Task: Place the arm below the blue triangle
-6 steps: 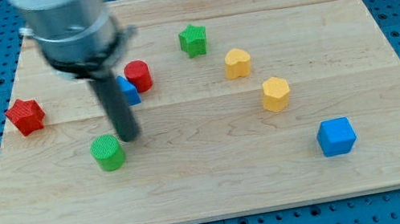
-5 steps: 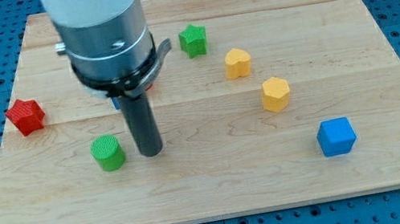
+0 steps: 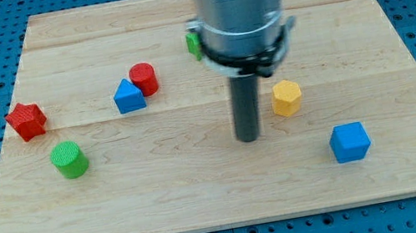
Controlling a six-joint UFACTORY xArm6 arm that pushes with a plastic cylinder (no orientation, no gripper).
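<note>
The blue triangle (image 3: 128, 97) sits on the wooden board (image 3: 204, 193) left of centre, touching the red cylinder (image 3: 143, 79) at its upper right. My tip (image 3: 249, 137) rests on the board well to the right of the blue triangle and lower in the view. It stands just left of the yellow hexagon (image 3: 287, 97). The arm's body hides part of the green star (image 3: 192, 44) and hides the other yellow block.
A red star (image 3: 27, 120) lies at the view's left. A green cylinder (image 3: 69, 159) lies below it, lower left of the blue triangle. A blue cube (image 3: 349, 142) sits at the lower right.
My tip has swept right, from beside the green cylinder to near the yellow hexagon. The green cylinder has shifted left. The blue triangle and red cylinder are uncovered.
</note>
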